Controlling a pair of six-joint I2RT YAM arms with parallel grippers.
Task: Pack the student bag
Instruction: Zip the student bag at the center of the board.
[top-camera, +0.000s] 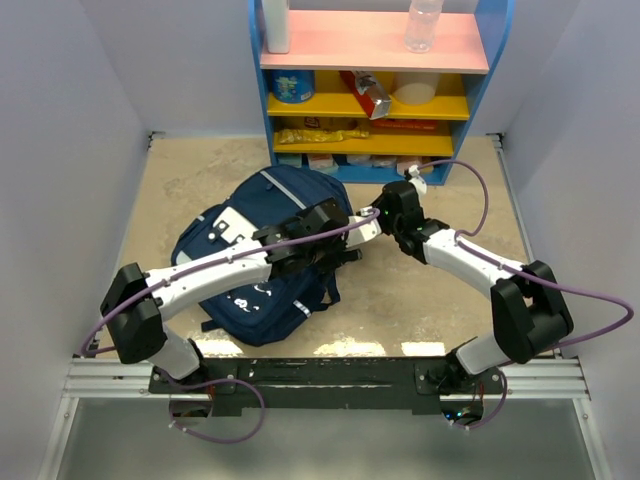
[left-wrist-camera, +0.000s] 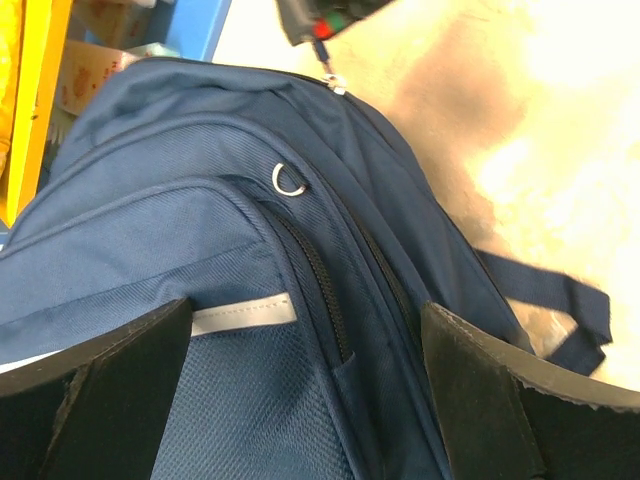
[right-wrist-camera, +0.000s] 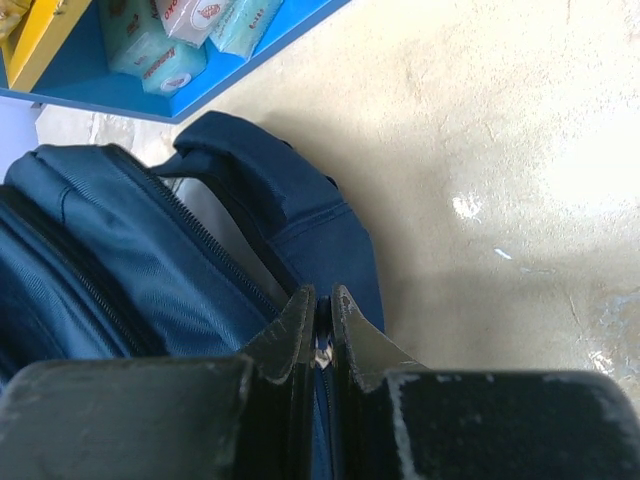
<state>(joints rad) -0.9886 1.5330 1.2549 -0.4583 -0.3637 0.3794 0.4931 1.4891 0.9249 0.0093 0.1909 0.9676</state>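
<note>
Your right gripper (right-wrist-camera: 322, 300) has its fingers pinched together on what looks like the small metal zip pull (right-wrist-camera: 322, 348), at the far right edge of the student bag (top-camera: 285, 195). Your left gripper (left-wrist-camera: 308, 305) hangs over the bag's front panel, fingers wide apart and holding nothing. The bag lies flat on the table (top-camera: 430, 290), long axis running from the near edge toward the shelf unit (top-camera: 480, 100), its body left of the right fingers. The zip runs leftward, so I judge the right arm pulls while the left steadies
</note>
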